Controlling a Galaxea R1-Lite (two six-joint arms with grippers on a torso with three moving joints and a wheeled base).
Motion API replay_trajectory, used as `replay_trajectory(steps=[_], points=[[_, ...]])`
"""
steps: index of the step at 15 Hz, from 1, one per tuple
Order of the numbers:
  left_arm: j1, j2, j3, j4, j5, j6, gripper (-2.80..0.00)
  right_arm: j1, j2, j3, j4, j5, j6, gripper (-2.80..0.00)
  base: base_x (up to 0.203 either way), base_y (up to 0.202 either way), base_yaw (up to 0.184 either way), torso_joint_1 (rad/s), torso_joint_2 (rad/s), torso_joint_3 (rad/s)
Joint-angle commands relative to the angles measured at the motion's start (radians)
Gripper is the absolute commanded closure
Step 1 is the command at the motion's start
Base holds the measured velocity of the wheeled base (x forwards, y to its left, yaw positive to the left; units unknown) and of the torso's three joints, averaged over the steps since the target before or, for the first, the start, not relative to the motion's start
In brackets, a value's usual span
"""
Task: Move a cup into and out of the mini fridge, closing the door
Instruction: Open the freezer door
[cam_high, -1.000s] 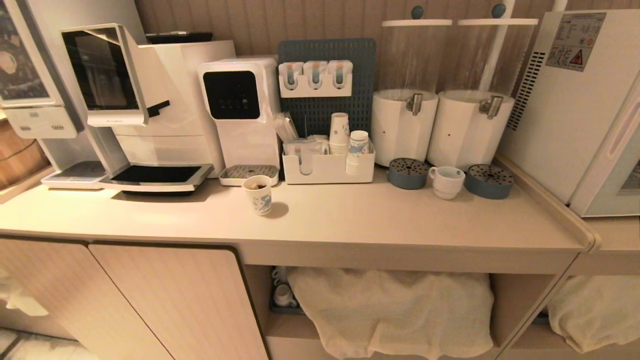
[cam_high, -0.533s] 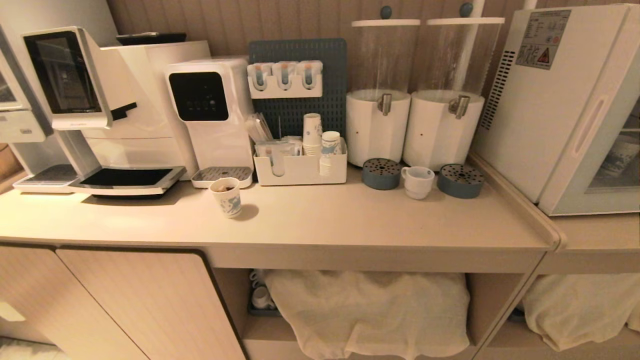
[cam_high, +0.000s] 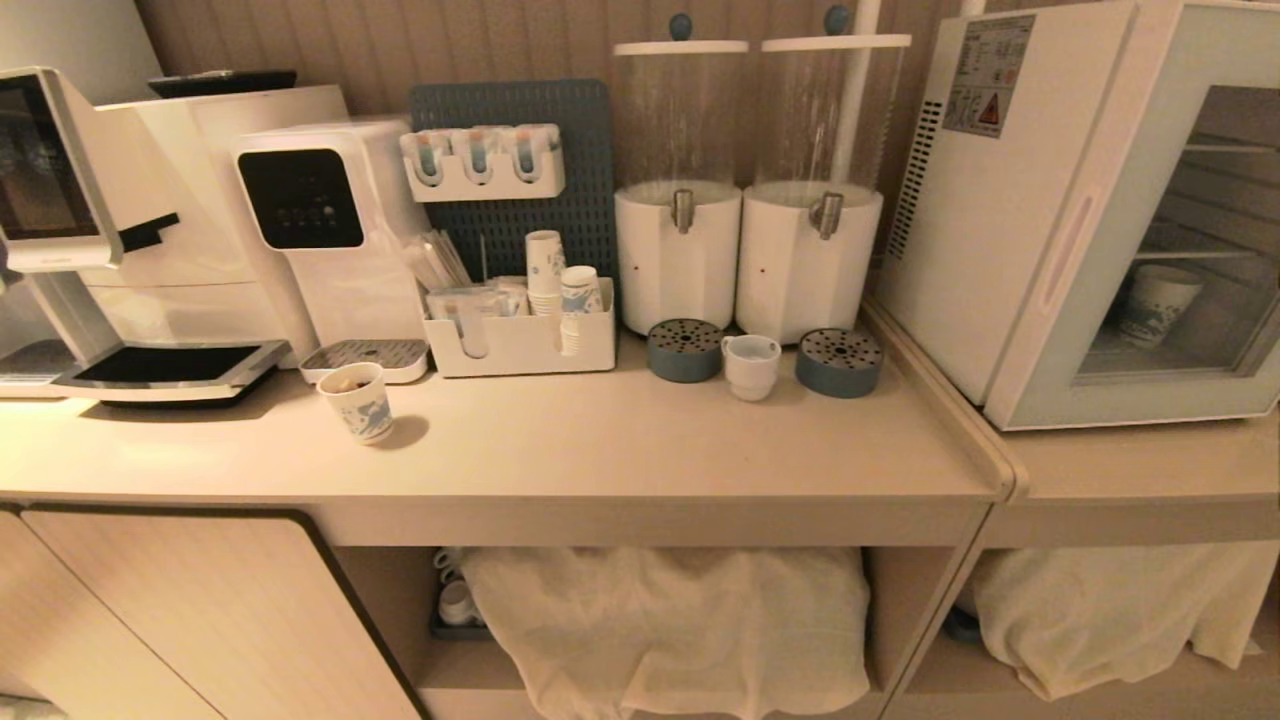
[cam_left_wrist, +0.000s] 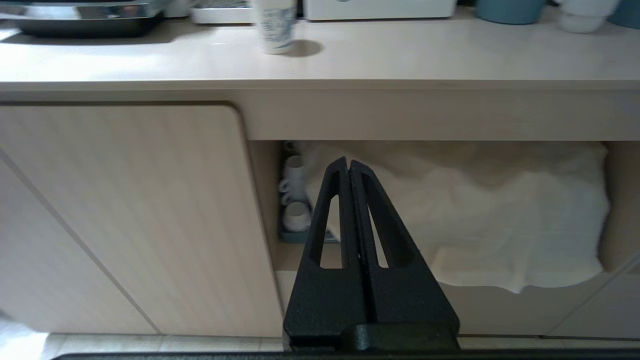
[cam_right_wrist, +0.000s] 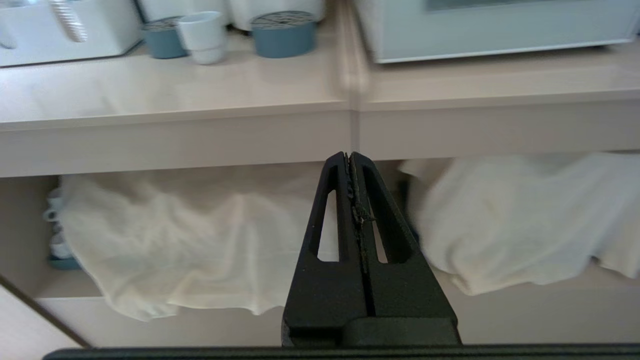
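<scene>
The cup (cam_high: 751, 365) waits on the bench (cam_high: 640, 450) beside the apparently closed mini fridge (cam_high: 1010, 220); both grippers, left (cam_left_wrist: 349, 167) and right (cam_right_wrist: 350, 161), hang low, fingers clenched empty.

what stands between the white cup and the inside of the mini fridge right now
The closed door of the mini fridge. The cup sits on the counter between two blue drip trays.
</scene>
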Motion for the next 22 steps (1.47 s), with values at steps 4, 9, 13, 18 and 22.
replay_trajectory(steps=[4,9,13,18,22], points=[[0.000,0.000,0.000,0.000,0.000,0.000,0.00,0.001,0.001,0.000,-0.001,0.000,0.000,0.00,0.000,-0.190,-0.007,0.005,0.00,0.004],[-0.001,0.001,0.000,0.000,0.000,0.000,0.00,0.001,0.001,0.000,-0.001,-0.001,0.002,0.00,0.000,-0.190,-0.006,0.003,0.00,0.003],[0.001,0.001,0.000,0.000,0.000,0.000,0.00,0.001,0.001,0.000,0.000,0.000,0.000,0.00,0.000,-0.190,-0.007,0.001,0.00,0.002],[0.001,0.000,0.000,0.000,0.000,-0.001,0.00,0.001,0.001,0.000,0.000,0.000,0.000,0.00,0.000,-0.192,-0.007,0.003,0.00,0.002],[0.001,0.000,0.000,0.000,0.000,0.000,0.00,0.001,0.001,0.000,0.000,0.000,0.000,0.00,0.000,-0.189,-0.006,0.002,0.00,0.006]])
